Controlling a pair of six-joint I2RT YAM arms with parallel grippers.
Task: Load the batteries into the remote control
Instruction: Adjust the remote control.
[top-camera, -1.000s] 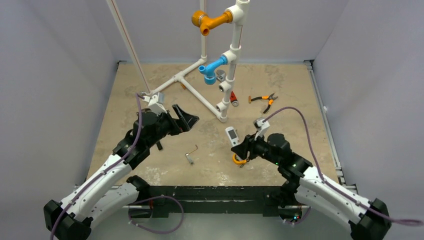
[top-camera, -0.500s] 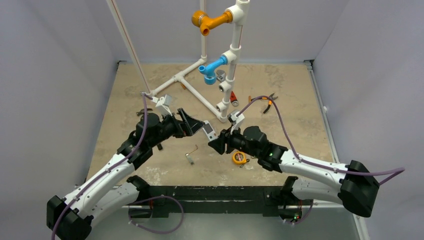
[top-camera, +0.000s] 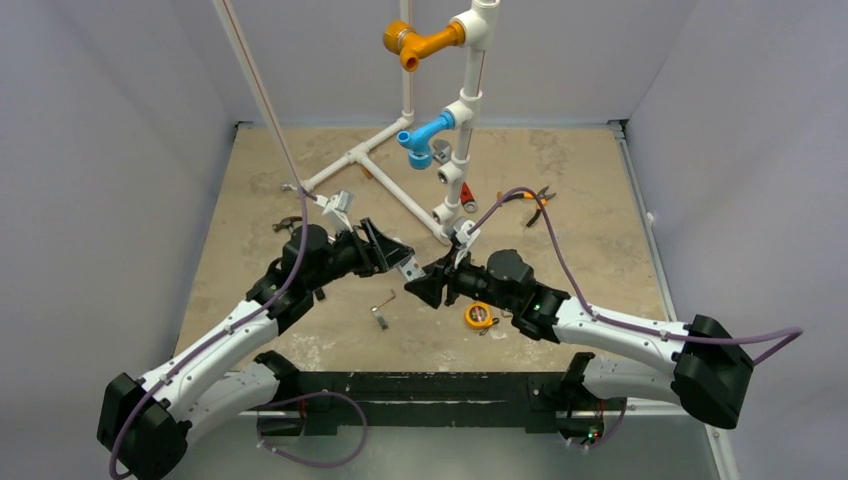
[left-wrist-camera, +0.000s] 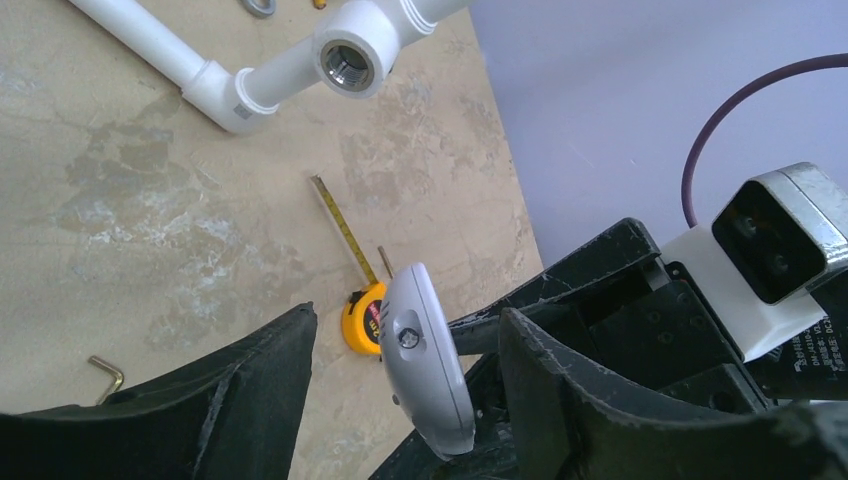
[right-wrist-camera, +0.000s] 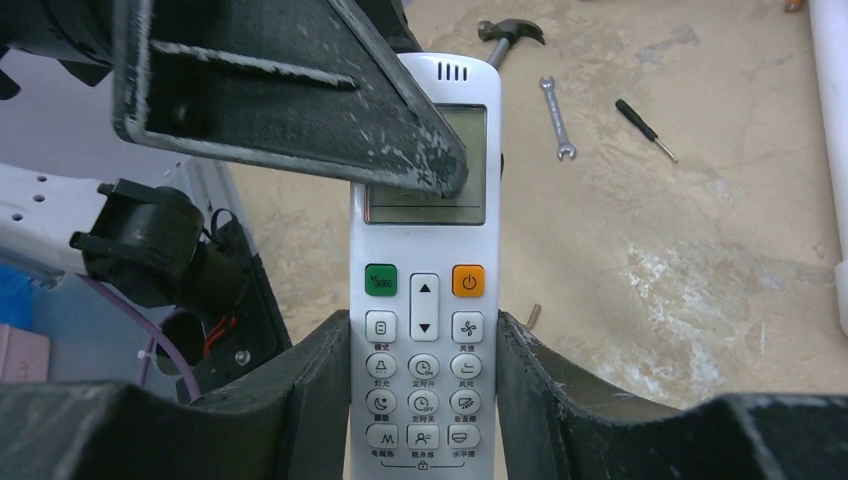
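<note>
Pinching remote control (right-wrist-camera: 424, 290) low down with right gripper (right-wrist-camera: 423, 345), aloft over tabletop middle; straddling its top with spread left gripper (left-wrist-camera: 405, 325). Could drop or twist if released before clamping left.

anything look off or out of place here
Only a small thing: the yellow tape measure lies on the table with a stretch of its tape pulled out rather than wound in. The remote control sits straight in the right gripper, lifted off the table; nothing looks spilled or broken.
</note>
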